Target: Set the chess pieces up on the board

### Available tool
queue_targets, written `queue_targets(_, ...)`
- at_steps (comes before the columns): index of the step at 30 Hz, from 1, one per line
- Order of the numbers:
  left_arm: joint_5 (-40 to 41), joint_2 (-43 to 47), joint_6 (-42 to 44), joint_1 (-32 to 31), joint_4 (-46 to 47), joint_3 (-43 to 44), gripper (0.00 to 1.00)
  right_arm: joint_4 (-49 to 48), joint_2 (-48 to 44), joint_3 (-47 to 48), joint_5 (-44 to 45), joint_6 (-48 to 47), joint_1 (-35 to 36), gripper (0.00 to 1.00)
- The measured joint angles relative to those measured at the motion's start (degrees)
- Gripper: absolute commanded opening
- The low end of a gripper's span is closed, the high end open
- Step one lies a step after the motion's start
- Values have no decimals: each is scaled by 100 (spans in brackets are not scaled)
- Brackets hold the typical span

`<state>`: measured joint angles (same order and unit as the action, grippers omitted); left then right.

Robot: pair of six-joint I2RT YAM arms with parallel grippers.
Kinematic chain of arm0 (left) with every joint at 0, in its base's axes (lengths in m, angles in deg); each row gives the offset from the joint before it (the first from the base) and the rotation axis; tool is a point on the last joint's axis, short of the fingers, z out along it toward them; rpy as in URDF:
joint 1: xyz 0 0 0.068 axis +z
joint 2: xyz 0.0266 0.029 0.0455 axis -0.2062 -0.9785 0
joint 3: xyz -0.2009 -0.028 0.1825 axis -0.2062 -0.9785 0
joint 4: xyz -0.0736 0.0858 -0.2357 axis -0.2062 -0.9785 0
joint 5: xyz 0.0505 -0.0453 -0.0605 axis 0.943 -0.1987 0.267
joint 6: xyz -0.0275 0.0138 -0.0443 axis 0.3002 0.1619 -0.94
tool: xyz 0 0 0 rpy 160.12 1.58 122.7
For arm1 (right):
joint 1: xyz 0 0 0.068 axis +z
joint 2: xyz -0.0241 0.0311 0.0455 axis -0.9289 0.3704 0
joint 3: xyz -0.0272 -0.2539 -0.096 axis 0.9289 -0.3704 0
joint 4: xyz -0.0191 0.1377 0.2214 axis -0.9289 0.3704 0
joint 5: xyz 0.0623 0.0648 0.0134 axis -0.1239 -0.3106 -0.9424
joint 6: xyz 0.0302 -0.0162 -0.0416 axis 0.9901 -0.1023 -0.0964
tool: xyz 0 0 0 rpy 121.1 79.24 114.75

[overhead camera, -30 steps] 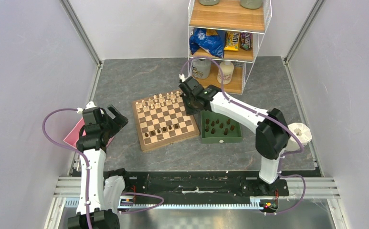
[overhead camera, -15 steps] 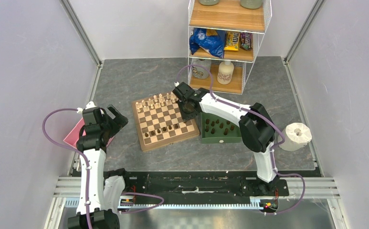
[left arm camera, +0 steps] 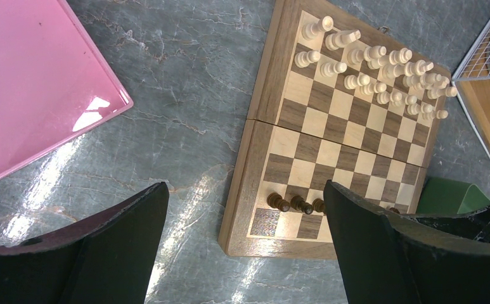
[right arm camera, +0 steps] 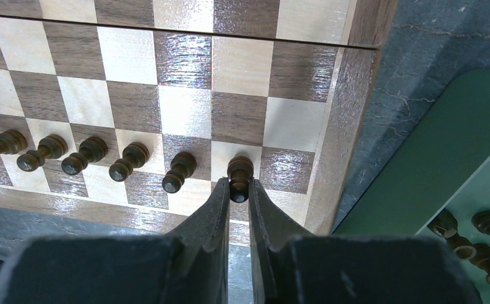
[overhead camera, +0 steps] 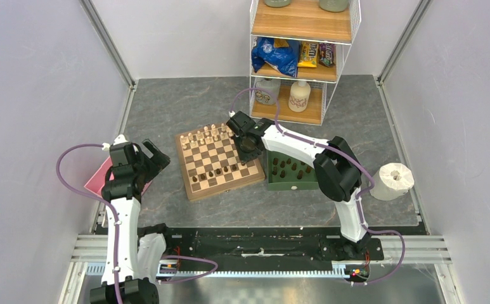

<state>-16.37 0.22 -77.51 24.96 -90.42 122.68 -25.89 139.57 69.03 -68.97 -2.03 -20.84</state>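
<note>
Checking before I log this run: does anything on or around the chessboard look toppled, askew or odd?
Only the board sits askew, rotated against the table edge, unlike the green tray beside it. The dark pawns stand upright in one row; the right end effector is closed on the end pawn. Nothing toppled or spilled.

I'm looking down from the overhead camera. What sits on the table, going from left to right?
Pink tray → chessboard → green tray holding dark pieces → white paper roll.
</note>
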Motion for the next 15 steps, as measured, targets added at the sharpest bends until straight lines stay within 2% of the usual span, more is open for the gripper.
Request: queue_targets(15,0,0,0,0,0,0,99,-2,4,2,-83,0,33,21)
